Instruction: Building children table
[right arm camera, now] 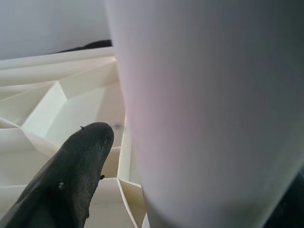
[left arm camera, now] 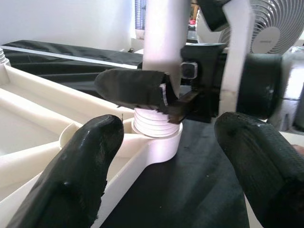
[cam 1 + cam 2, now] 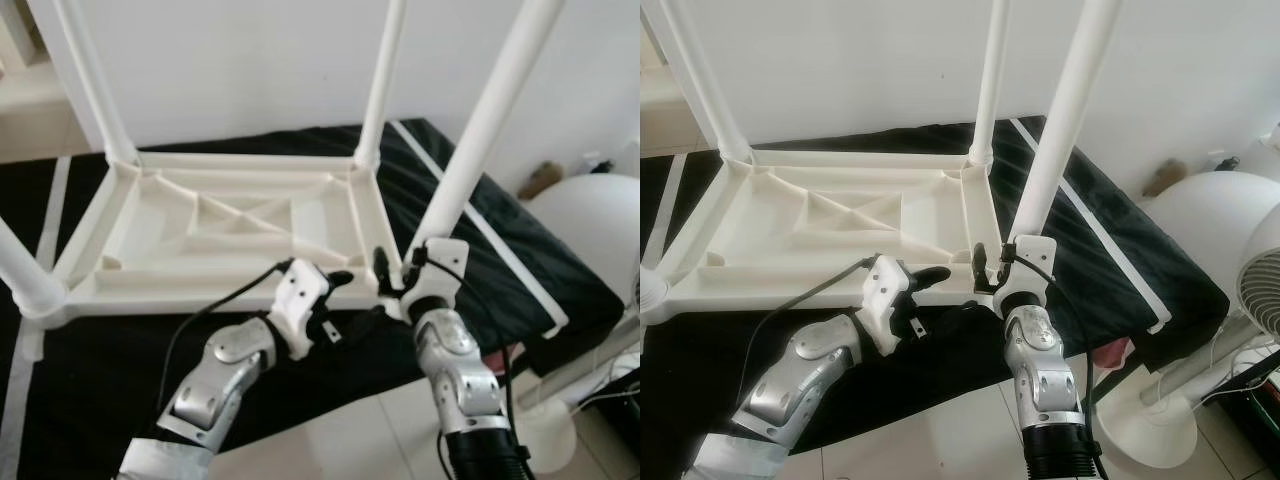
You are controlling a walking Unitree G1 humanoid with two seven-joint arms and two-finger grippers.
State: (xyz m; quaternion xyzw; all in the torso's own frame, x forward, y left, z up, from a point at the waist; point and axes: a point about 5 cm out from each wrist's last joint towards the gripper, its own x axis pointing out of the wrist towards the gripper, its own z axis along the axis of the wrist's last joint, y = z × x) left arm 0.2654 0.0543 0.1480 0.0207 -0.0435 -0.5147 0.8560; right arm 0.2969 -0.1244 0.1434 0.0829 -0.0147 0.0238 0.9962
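On the black mat (image 3: 90, 400), upturned white tabletop (image 3: 230, 225) is lying; its near-right leg (image 3: 480, 130) is standing between right gripper's open fingers. Left gripper (image 3: 335, 300) is being held spread open beside, grasping nothing.

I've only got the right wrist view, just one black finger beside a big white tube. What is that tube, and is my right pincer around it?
Observer: It is the near-right table leg, standing in a corner of the upside-down tabletop. The right pincer is open around its base.
Operator: Is the leg fully seated?
Observer: Not quite; the left wrist view shows threads exposed above the corner socket.
Operator: Where is the left pincer?
Observer: The left pincer is open, beside that corner, holding nothing.
Operator: The other legs?
Observer: Three more legs already stand in their corners.
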